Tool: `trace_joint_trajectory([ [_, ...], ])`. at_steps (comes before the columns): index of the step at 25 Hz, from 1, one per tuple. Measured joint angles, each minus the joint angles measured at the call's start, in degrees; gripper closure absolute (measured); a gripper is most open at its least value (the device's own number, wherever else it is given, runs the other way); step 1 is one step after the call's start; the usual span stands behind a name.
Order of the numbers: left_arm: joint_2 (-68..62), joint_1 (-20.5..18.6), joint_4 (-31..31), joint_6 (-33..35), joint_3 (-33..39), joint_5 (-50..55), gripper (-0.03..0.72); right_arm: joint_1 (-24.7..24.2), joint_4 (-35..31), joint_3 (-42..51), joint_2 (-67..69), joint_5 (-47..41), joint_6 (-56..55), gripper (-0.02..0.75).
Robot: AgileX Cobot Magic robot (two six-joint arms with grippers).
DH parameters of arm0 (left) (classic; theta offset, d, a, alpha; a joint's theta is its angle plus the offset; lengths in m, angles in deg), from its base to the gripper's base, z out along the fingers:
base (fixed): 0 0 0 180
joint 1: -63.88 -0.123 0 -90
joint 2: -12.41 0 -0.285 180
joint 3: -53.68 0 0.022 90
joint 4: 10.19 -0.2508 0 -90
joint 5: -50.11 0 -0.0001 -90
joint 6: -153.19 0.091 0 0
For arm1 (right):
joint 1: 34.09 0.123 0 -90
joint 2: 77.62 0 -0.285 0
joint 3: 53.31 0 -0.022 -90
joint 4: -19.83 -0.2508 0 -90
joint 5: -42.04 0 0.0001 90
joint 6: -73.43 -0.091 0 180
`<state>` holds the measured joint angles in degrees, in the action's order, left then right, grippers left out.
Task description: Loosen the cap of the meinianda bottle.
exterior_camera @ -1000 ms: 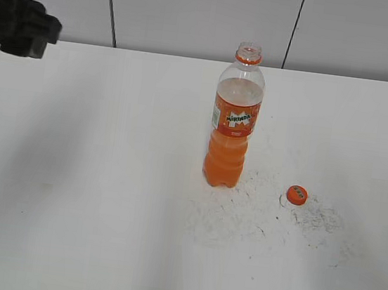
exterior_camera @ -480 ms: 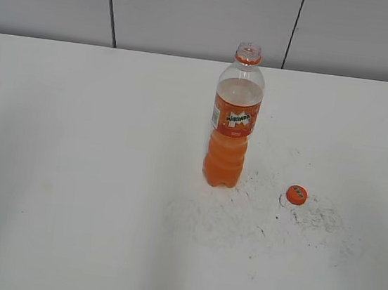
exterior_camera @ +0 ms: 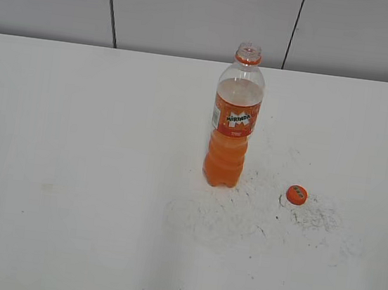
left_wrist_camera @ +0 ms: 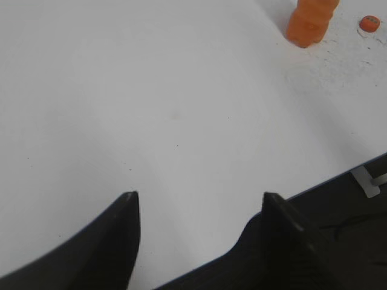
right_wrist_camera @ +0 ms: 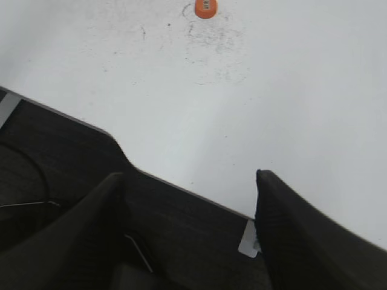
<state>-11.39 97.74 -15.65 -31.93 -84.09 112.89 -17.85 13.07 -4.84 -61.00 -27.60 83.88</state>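
Note:
The meinianda bottle (exterior_camera: pixel 234 121) stands upright near the middle of the white table, its mouth open with no cap on it. Its orange base shows at the top of the left wrist view (left_wrist_camera: pixel 309 23). The small orange cap (exterior_camera: pixel 297 195) lies flat on the table to the bottle's right; it also shows in the left wrist view (left_wrist_camera: pixel 369 23) and the right wrist view (right_wrist_camera: pixel 205 8). My left gripper (left_wrist_camera: pixel 198 202) is open and empty over the table's near edge. My right gripper (right_wrist_camera: pixel 188 181) is open and empty over the table's front edge. Neither arm shows in the exterior view.
The white table (exterior_camera: pixel 91 175) has scuffed grey marks (exterior_camera: pixel 242 214) around the bottle and cap. A dark floor or base lies beyond the table's front edge in both wrist views (right_wrist_camera: pixel 72 181). A grey panelled wall (exterior_camera: pixel 196 11) stands behind.
The left arm at the upper left and the right arm at the right edge have left the exterior view. Bottle and cap have not moved.

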Motion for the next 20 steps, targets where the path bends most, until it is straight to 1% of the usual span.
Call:
trace_joint_trajectory([
  [2,3.01,0.00,0.46,0.17,1.78,-0.18,0.201,0.00,1.77,0.61,-1.73,0.48,-0.24,0.244],
  [6,7.02,0.00,1.15,0.17,4.02,-1.20,0.201,0.00,4.56,1.98,-2.99,4.31,-1.10,0.244],
  [11,7.54,0.00,1.36,0.19,4.42,-2.07,0.201,0.00,5.33,3.30,-3.04,6.52,-1.49,0.245],
  [20,7.54,0.00,1.46,0.19,4.42,-2.32,0.201,0.00,5.44,3.30,-3.04,6.54,-1.59,0.245],
])
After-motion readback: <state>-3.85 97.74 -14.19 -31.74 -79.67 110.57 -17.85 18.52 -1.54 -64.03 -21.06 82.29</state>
